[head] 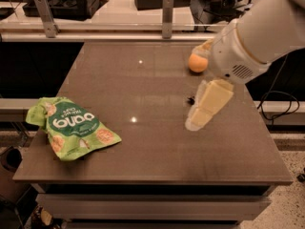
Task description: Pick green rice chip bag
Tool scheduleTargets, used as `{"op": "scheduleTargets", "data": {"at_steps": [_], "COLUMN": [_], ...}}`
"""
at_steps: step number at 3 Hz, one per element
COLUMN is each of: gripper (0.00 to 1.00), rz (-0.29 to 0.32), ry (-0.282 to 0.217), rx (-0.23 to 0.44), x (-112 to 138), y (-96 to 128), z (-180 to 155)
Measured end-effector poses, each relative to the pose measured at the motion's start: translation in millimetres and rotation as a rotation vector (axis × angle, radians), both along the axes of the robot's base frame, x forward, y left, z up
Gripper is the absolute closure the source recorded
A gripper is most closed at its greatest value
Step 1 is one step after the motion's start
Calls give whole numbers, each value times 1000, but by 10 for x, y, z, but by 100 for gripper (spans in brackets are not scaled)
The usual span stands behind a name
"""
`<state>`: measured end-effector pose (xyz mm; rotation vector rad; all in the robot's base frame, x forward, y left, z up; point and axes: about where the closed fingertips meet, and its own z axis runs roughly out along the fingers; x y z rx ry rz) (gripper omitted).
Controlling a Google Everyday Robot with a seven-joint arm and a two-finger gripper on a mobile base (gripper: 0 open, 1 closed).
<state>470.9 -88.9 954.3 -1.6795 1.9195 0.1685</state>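
Note:
The green rice chip bag lies flat at the front left corner of the brown table, its white lettering facing up. My gripper hangs from the white arm over the right middle of the table, well to the right of the bag and apart from it. It points down and to the left.
An orange sits at the back right, partly behind the arm. A small black wrapped bar is almost wholly hidden behind the gripper. A rail with metal posts runs along the far edge. Cables hang off the right side.

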Motion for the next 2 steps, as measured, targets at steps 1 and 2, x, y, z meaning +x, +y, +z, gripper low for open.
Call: {"op": "scheduleTargets", "data": {"at_steps": [1,2], "gripper": [0,0], "rz": [42,82], "ry": [-11,10], "rx": [81,172], "x": [-18,54], "y": [468,966], "z": [-114,-351]}}
